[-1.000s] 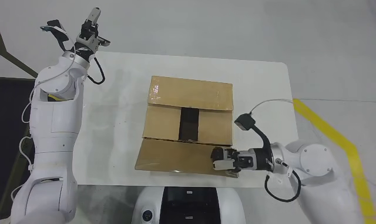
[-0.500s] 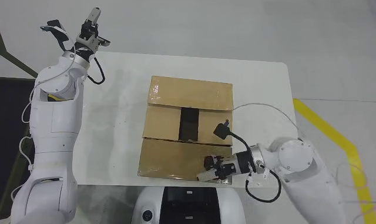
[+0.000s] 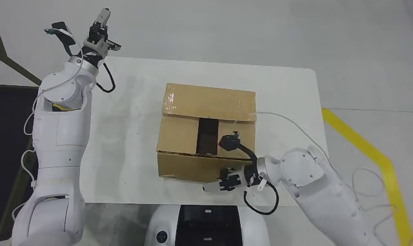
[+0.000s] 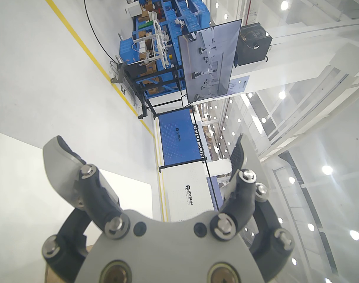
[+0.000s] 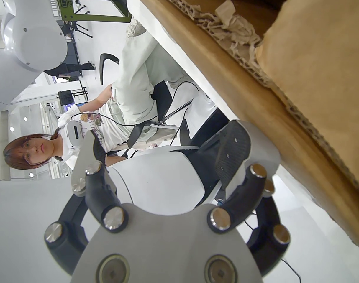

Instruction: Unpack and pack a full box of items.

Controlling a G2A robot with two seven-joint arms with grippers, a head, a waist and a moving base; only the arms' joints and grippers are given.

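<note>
At the far left corner of the worktop (image 3: 129, 123) you see the left gripper (image 4: 150, 151) held up off the surface, its fingers spread wide and holding nothing. The cardboard box (image 3: 208, 104) stands at the middle of the worktop, with a dark slot (image 3: 208, 135) between its two inward-folded side flaps. The near flap (image 3: 200, 166) runs along the box's near side. Right of centre, the right gripper (image 5: 164, 148) sits at the worktop's near edge just beneath that flap, spread and empty. One finger (image 5: 235, 148) lies just beside the flap's corrugated edge, and you cannot tell whether they touch.
</note>
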